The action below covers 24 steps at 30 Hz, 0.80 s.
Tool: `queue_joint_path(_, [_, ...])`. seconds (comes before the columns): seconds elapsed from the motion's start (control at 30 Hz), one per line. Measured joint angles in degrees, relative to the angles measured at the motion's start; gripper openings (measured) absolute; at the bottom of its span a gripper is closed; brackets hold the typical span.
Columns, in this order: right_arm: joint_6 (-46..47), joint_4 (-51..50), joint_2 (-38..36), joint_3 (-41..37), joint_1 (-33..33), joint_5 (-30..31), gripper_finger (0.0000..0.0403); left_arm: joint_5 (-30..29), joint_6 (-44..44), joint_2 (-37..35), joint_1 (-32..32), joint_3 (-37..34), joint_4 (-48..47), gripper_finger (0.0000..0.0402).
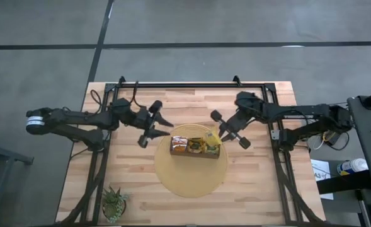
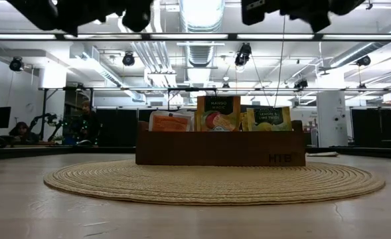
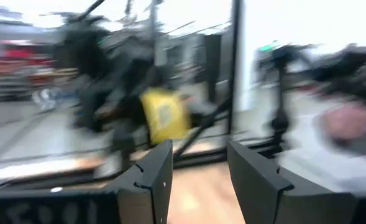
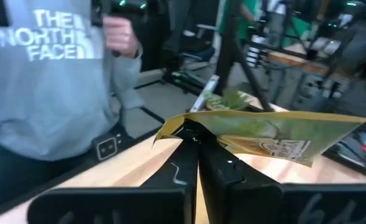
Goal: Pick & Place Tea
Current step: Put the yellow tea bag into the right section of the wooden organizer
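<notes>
We found the right gripper (image 1: 217,135) raised above the bench, just over the right end of the wooden box (image 1: 194,147). Its fingers (image 4: 223,165) were pinched nearly together on one corner of a green-and-yellow tea sachet (image 4: 276,138), which hung clear of the box, tilted. The left gripper (image 1: 162,127) hung in the air near the box's left end, jaws parted to a moderate gap, nothing between its fingers (image 3: 153,180). The box sat at the middle of a round woven mat (image 1: 191,180) on the bench (image 1: 254,189). More sachets (image 2: 218,113) stood upright inside it, in three groups side by side. A person in a grey hoodie (image 4: 46,74) stood beyond the bench edge.
</notes>
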Motion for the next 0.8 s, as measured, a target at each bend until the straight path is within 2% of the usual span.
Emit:
queue_joint_path(0.1, [-2.2, 3.4, 4.4, 0.6, 0.0, -4.6, 0.0008, 5.6, -4.3, 1.4, 0.0, 2.2, 1.9, 0.0149])
queue_joint_path(0.37, [-10.6, 4.9, 12.9, 6.8, 0.9, -10.9, 0.0008, 6.9, -10.1, 8.7, 0.0, 7.1, 1.7, 0.0149])
queue_joint_path(0.7, [-22.7, -2.3, 15.8, 13.7, 0.9, -11.1, 0.0008, 13.5, -15.5, 18.4, 0.0, 15.2, 2.5, 0.0149])
queue_joint_path(0.8, [-23.6, -3.2, 15.8, 14.5, 1.1, -10.6, 0.0008, 16.0, -17.2, 20.7, 0.0, 18.0, 2.5, 0.0149])
